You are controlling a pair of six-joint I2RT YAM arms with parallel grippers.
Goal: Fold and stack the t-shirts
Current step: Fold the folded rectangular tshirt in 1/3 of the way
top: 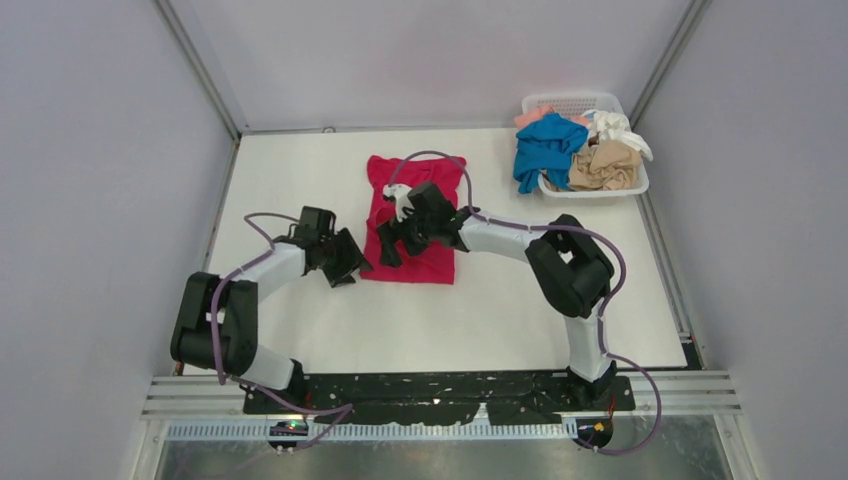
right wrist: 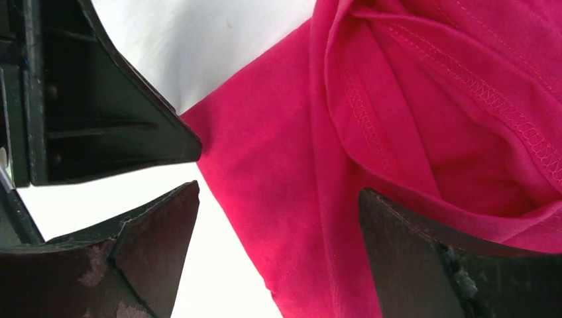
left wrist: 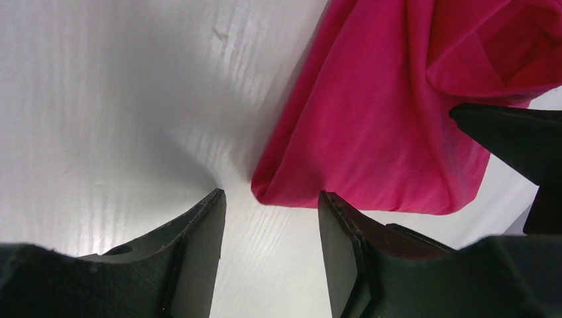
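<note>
Magenta-red t-shirt (top: 425, 270) lies flat, long axis near-to-far.

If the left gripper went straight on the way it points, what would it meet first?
Most likely the near corner of the red shirt, which lies just ahead of the left gripper and its open jaws. Depth is unclear, so it might touch the table first.

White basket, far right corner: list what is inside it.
The basket holds a crumpled pile: blue t-shirt, tan t-shirt, white t-shirt, peach-pink t-shirt. Its floor and anything under the pile are covered.
</note>
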